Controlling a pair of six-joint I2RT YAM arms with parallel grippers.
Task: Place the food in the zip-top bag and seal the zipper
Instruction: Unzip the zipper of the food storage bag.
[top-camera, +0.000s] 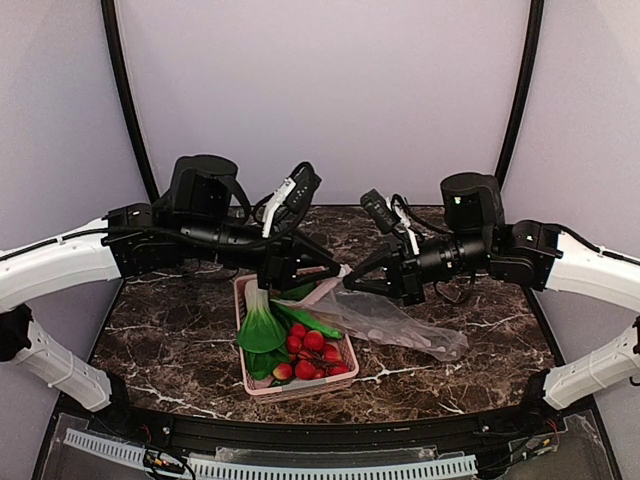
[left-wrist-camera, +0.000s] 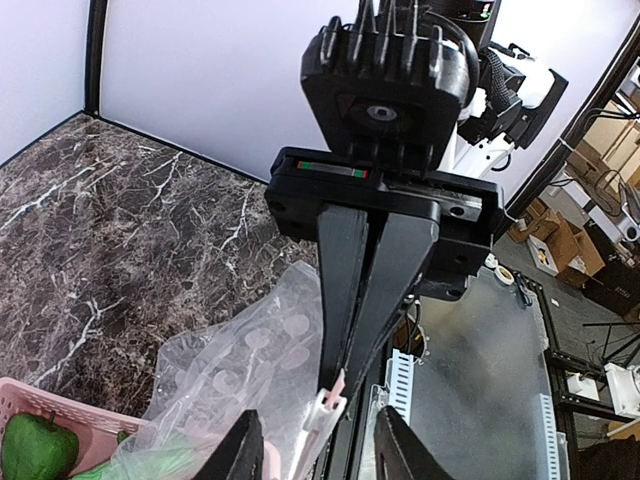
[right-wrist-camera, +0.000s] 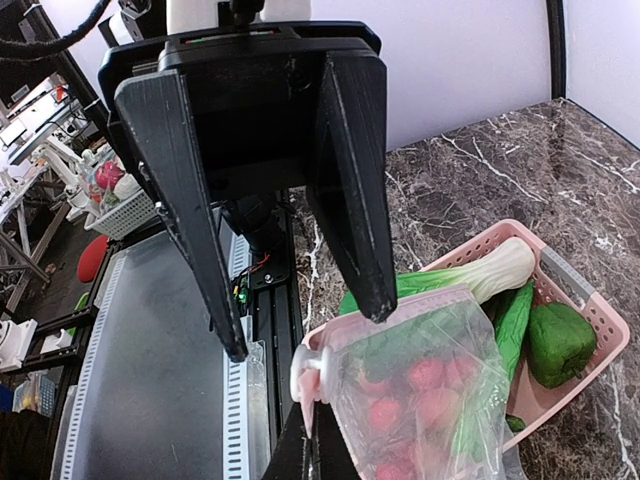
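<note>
The clear zip-top bag (top-camera: 400, 320) lies on the table right of the pink basket, its mouth corner lifted. My right gripper (top-camera: 347, 285) is shut on the end of the pinkish zipper strip (right-wrist-camera: 400, 322), just behind the white slider (right-wrist-camera: 312, 372). My left gripper (top-camera: 322, 278) is open, its fingers either side of the slider (left-wrist-camera: 325, 408) without touching it. The bok choy (top-camera: 262, 325), cucumber pieces (top-camera: 310, 320) and green pepper (right-wrist-camera: 560, 340) lie in the basket. No food shows inside the bag.
The pink slatted basket (top-camera: 300, 388) stands at the table's centre front and also holds several red toy tomatoes (top-camera: 315, 355). Dark marble tabletop (top-camera: 170, 340) lies around it. A black rail and white slotted strip (top-camera: 300, 467) run along the near edge.
</note>
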